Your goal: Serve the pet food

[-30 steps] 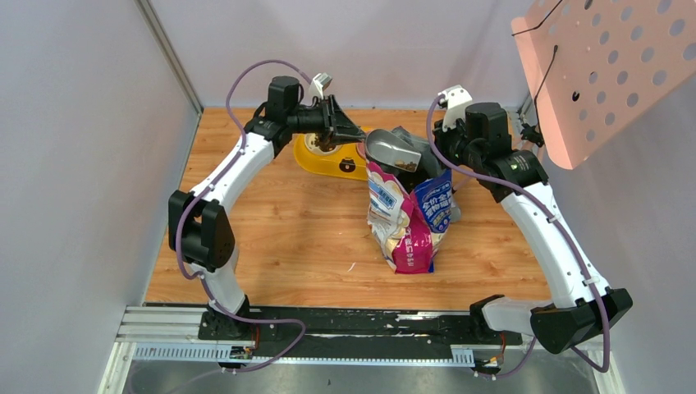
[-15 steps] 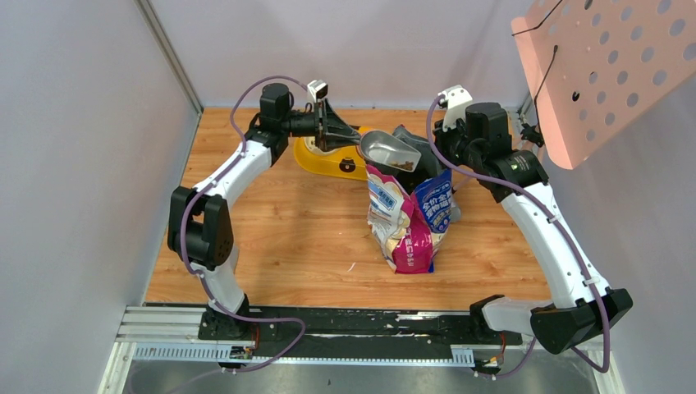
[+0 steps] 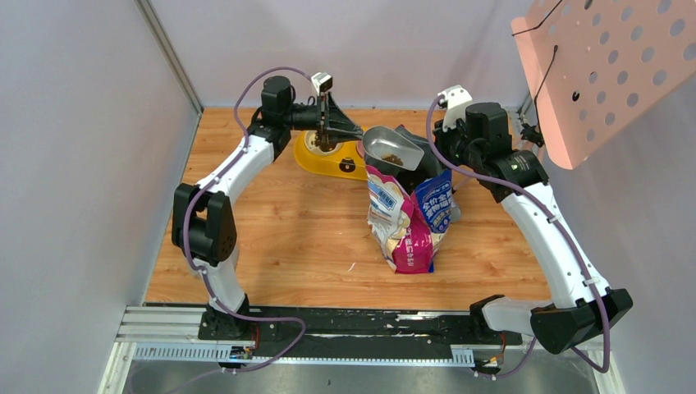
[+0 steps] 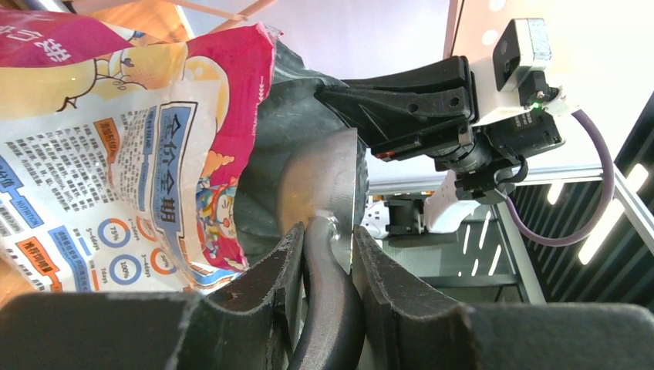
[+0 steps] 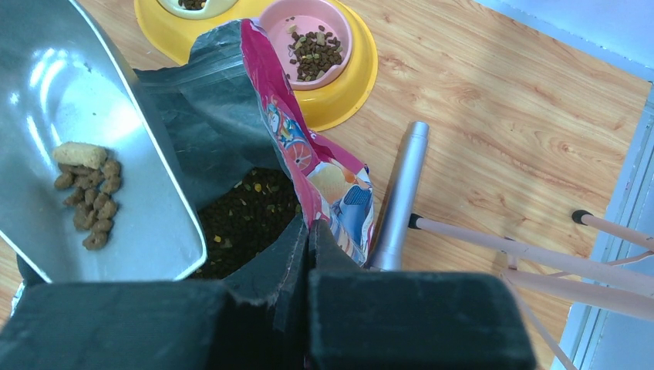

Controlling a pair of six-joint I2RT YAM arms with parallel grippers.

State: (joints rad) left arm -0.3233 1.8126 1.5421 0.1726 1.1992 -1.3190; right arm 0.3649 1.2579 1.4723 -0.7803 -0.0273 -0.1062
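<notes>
My left gripper (image 3: 349,131) (image 4: 328,231) is shut on the dark handle of a grey metal scoop (image 3: 392,150), held over the open bag's mouth. A small heap of brown pet food (image 5: 89,202) lies in the scoop (image 5: 85,146). More pet food (image 5: 247,220) fills the printed bag (image 3: 406,217). My right gripper (image 3: 439,152) (image 5: 310,227) is shut on the bag's rim (image 5: 297,154), holding it open. A yellow double feeder (image 3: 328,162) stands behind the left gripper; its pink bowl (image 5: 312,46) holds some kibble.
A silver tube (image 5: 399,193) lies on the wood table right of the bag. Thin pink rods (image 5: 532,250) cross the table's right side. A pink perforated board (image 3: 607,74) hangs at the upper right. Grey walls enclose the left and back.
My left wrist has turned and the scoop has stayed about in place over the bag mouth, kibble still in it. The right arm and the bag have not moved.
</notes>
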